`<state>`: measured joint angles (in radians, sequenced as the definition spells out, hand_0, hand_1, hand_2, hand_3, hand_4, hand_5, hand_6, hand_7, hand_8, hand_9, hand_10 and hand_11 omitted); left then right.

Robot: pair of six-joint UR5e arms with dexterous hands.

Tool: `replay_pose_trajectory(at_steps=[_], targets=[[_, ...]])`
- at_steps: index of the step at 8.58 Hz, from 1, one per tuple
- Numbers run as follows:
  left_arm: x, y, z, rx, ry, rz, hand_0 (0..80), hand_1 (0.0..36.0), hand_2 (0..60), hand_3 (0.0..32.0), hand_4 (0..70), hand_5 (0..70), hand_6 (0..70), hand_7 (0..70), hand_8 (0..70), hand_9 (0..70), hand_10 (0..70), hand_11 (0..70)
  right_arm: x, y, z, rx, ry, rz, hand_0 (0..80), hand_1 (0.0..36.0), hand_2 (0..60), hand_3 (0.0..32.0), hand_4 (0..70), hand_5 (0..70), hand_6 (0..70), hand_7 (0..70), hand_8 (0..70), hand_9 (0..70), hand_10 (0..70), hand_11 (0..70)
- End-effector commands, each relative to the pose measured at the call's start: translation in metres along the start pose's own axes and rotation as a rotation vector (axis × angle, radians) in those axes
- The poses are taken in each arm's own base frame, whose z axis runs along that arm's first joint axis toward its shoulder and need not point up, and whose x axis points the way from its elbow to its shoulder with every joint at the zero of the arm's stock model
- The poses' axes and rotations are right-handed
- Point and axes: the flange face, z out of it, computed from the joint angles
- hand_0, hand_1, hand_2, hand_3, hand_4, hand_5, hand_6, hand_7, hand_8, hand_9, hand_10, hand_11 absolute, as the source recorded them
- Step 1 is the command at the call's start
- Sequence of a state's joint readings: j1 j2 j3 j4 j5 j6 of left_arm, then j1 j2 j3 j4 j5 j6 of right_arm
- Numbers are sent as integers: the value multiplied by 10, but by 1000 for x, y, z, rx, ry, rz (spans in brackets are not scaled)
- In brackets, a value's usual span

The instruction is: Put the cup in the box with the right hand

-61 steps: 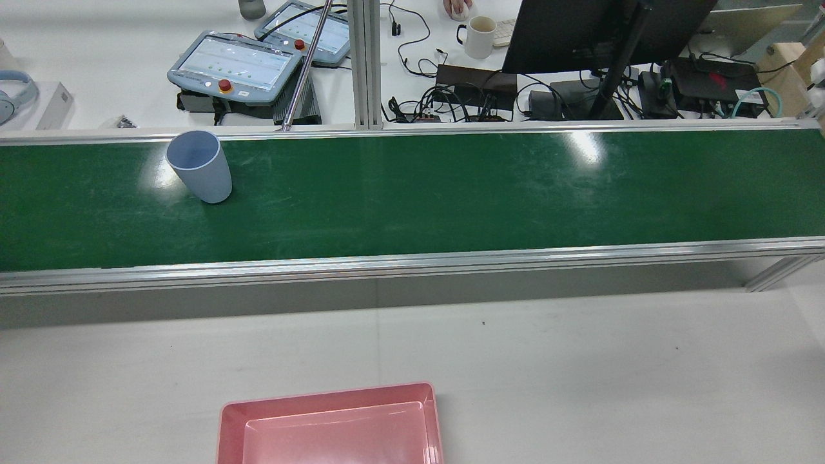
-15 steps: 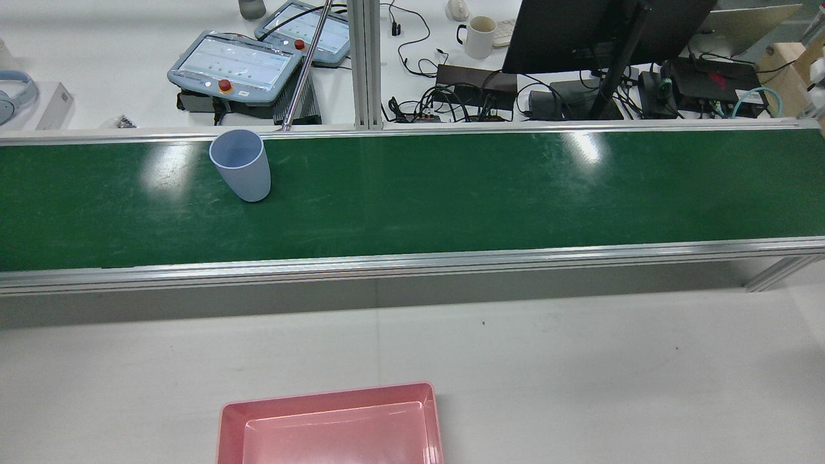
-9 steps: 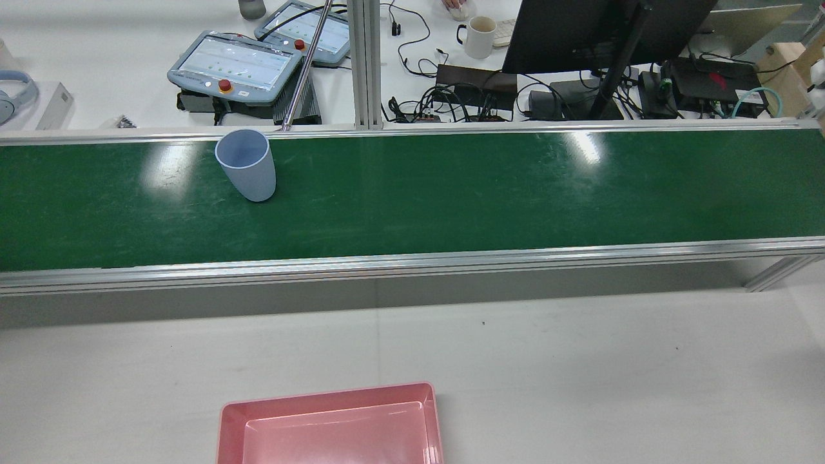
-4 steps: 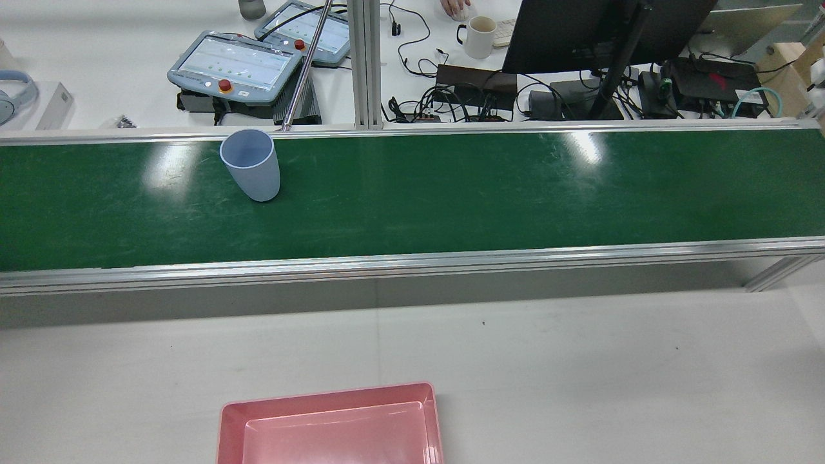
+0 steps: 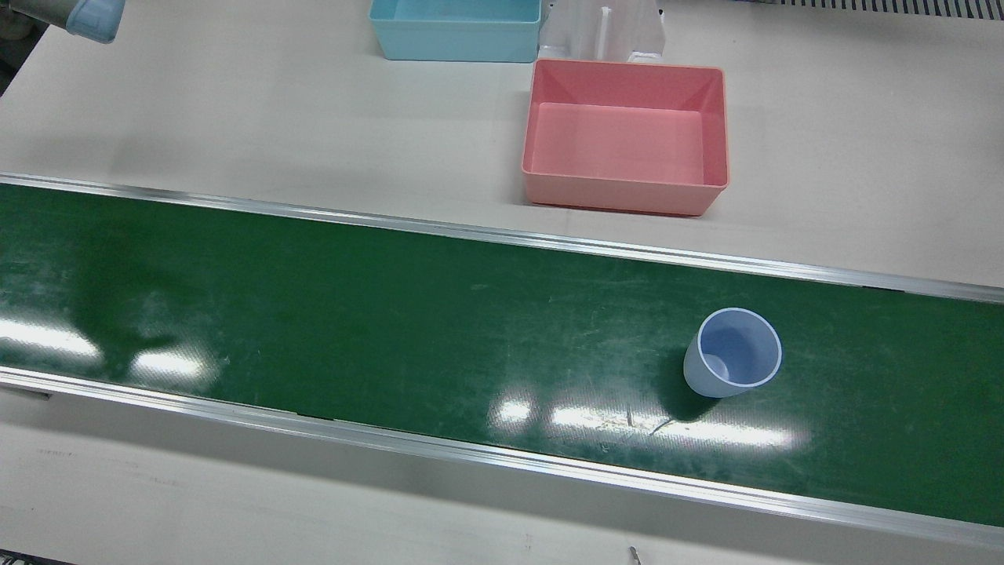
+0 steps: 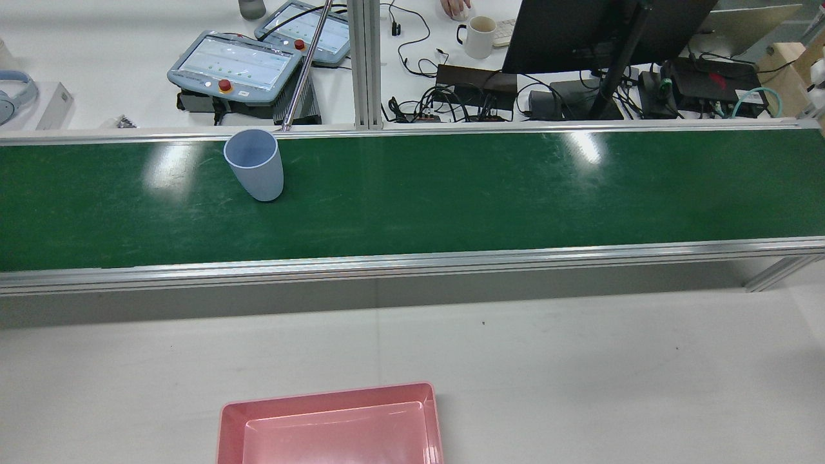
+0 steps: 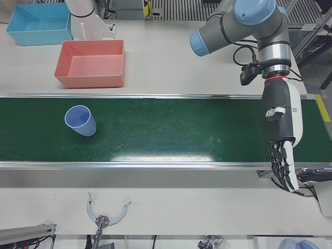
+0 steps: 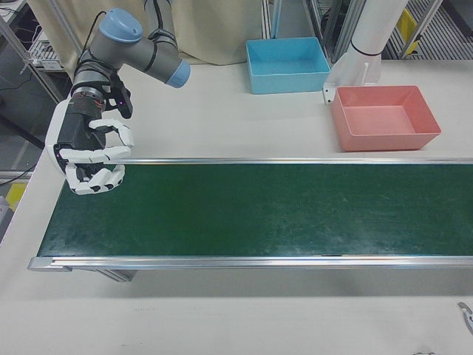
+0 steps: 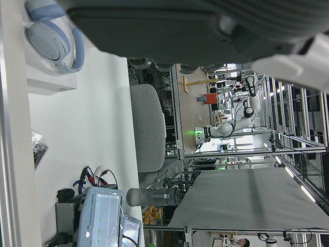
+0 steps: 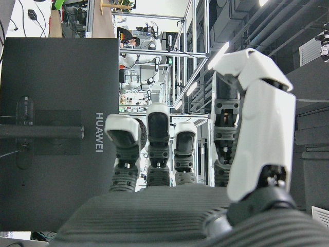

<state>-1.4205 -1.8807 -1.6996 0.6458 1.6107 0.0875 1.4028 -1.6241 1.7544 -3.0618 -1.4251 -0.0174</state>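
A pale blue cup point(image 5: 733, 353) stands upright on the green belt point(image 5: 353, 314), near its far edge in the rear view point(image 6: 254, 164) and left of middle in the left-front view point(image 7: 80, 120). The pink box point(image 5: 623, 192) sits empty on the white table beside the belt point(image 6: 329, 394) point(image 7: 91, 80) point(image 8: 384, 140). My right hand point(image 8: 92, 159) hovers over the belt's far end, fingers half curled around nothing, a long way from the cup. Its fingers point(image 10: 157, 149) and thumb stand apart. My left hand point(image 7: 280, 140) hangs over the opposite belt end, fingers stretched straight.
A blue box point(image 5: 455, 31) stands behind the pink one, by a white pedestal point(image 5: 602, 31). Aluminium rails point(image 6: 412, 263) line both belt edges. Beyond the belt lie teach pendants point(image 6: 235, 64), cables, a monitor and a mug point(image 6: 478, 35).
The cup has drifted steadily rightward along the belt in the rear view, staying upright. Nothing else on the belt or table has shifted.
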Motion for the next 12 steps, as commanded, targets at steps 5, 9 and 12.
replay_pose_trajectory(at_steps=[5, 9, 12], targets=[[0, 0, 0, 0, 0, 0, 0, 0, 0, 0, 0, 0, 0, 0, 0, 0, 0, 0, 0, 0, 1, 0, 1, -1, 578, 247, 343, 0, 640, 129, 230, 700, 401, 580, 472, 672], [0, 0, 0, 0, 0, 0, 0, 0, 0, 0, 0, 0, 0, 0, 0, 0, 0, 0, 0, 1, 1, -2, -1, -1, 576, 247, 342, 0, 631, 128, 226, 700, 397, 574, 469, 667], [0, 0, 0, 0, 0, 0, 0, 0, 0, 0, 0, 0, 0, 0, 0, 0, 0, 0, 0, -1, 0, 1, 1, -1, 576, 247, 343, 0, 633, 129, 228, 700, 400, 579, 472, 672]])
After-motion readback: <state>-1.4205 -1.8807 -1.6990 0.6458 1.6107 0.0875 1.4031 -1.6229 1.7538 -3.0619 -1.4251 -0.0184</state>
